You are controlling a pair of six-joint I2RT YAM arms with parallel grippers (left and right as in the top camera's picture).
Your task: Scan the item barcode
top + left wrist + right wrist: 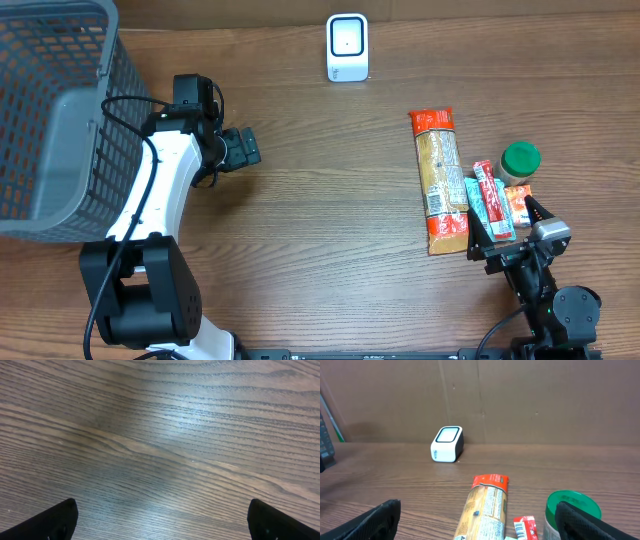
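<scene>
Overhead, I see my left gripper [243, 148] gaping over bare table [320, 220] and my right gripper [507, 230] equally wide, gripping nothing, beside the pasta packet [441, 180], well apart from the scanner [347, 47].

Pasta packet [441, 180] flat (orange ends), white scanner [347, 47] upright

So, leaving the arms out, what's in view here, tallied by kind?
Mesh basket: 1
Scanner: 1
Packets: 2, the long orange-ended packet and the teal and red packet
Green-lidded jar: 1
Orange and white item, kind unclear: 1
Total: 6
</scene>
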